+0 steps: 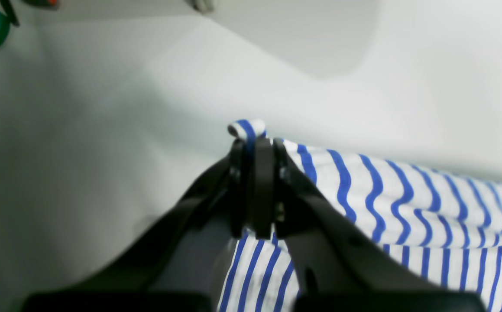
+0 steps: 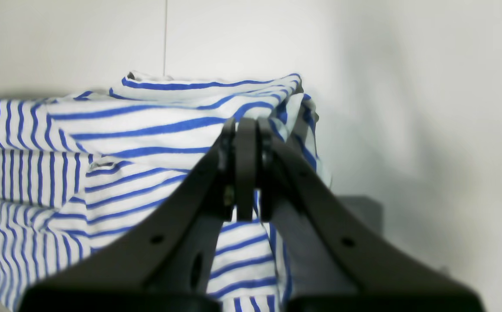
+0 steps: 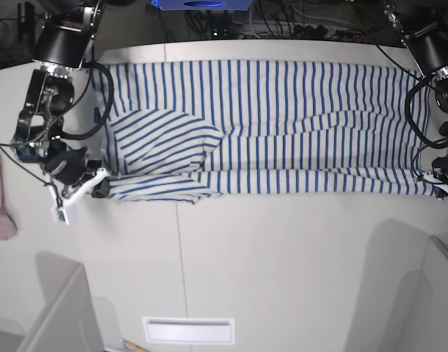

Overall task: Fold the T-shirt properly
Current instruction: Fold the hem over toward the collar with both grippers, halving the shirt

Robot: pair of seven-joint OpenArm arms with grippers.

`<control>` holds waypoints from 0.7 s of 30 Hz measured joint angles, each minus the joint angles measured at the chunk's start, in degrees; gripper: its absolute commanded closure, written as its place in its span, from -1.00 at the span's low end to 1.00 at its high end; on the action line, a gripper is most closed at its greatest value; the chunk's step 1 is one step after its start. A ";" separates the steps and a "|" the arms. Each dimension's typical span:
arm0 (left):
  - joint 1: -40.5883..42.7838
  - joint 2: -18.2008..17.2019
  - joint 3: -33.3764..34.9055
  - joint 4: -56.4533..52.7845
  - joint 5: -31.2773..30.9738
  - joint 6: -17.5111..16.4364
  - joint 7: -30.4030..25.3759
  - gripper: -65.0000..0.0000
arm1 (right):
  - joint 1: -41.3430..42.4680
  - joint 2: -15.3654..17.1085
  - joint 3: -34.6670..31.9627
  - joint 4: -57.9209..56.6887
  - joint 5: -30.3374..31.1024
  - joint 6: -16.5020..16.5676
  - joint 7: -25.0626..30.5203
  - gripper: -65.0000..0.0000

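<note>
The left end effector [image 1: 257, 143] is clamped on a corner of the T-shirt [image 3: 282, 125]; the right end effector [image 2: 246, 130] pinches the bunched corner at the other end. Beyond them, the striped shirt lies spread lengthwise across the white counter [image 3: 282, 257], stopping short of its far edge.

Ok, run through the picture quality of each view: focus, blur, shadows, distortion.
Left wrist view: soft overall; the black left gripper and the white, blue-striped cloth T-shirt are blurred, and the stripes look wavy. Right wrist view: sharper on the shirt, with a grey shadow on the pale surface beside the black right gripper. Base view: evenly lit, wide-angle bending at the edges, soft shadows on the white table.
</note>
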 measured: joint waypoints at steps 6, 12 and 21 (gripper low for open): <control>4.70 -0.02 0.00 2.89 0.02 0.02 0.11 1.00 | -5.35 -2.91 4.81 6.78 0.04 0.00 -0.35 1.00; 8.74 -0.07 0.00 8.00 -0.39 0.00 -0.46 1.00 | -7.39 -3.26 6.32 9.90 0.07 0.00 -3.72 1.00; 11.52 1.44 -5.09 8.96 -0.37 -0.02 1.97 1.00 | -12.57 -3.89 6.32 14.23 0.17 0.02 -5.60 1.00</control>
